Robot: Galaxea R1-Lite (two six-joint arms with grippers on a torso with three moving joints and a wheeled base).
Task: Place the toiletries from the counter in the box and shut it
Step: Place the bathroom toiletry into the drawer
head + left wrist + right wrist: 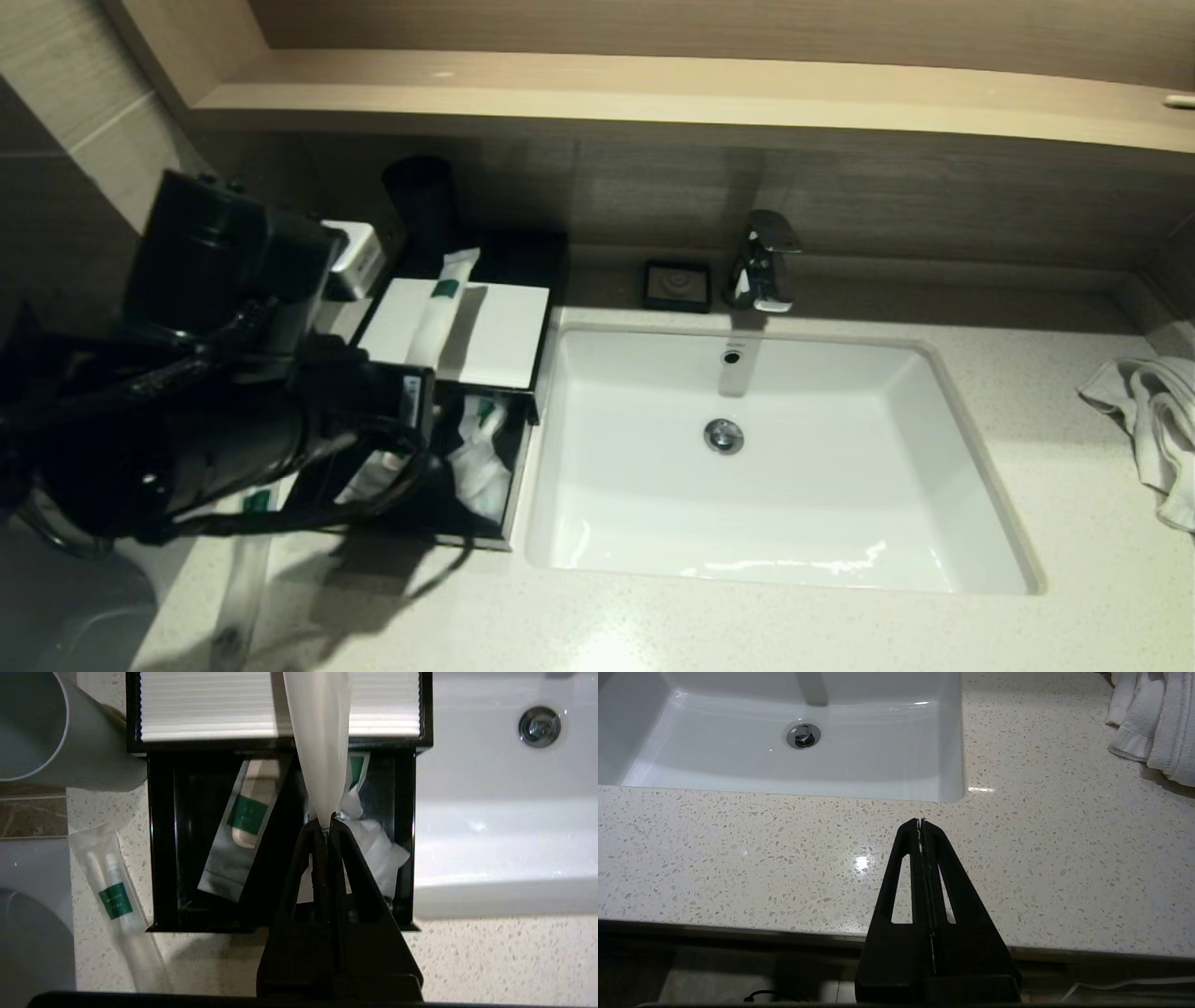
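Two grippers in view, one at work. Left gripper (327, 823) over the open drawer (161, 858) of the black box (133, 714), fingers (348, 858) pressed together on the tip of a long translucent packet (320, 742); packet stretching away from the fingertips across the box's ribbed white top panel (210, 704) toward the upper edge of the left wrist frame. In the head view, same packet (441, 308) lying over the white panel, green band near its far end, left of centre in the frame, with the left arm's dark bulk filling the left side.

Inside the drawer: one clear packet with a green band (245, 826) lying at a slant, centre-left of the wrist frame, plus crumpled white sachets (378, 844) to the right of the fingers, one showing a green mark.

One more slim packet with a green label (114, 891) outside the box, flat on the speckled tabletop (490, 961), just beside the drawer's left wall, lower left of the wrist frame. Grey plastic cup (56, 732) at upper left of that frame, near the box's corner.

White basin (775, 457) at centre of the head view, touching-close to the box's right side; chrome tap (764, 261) and small black soap dish (677, 285) behind it; white towel (1153, 420) at far right.

Right gripper (920, 822) parked above the tabletop's front edge, fingers closed together on nothing.
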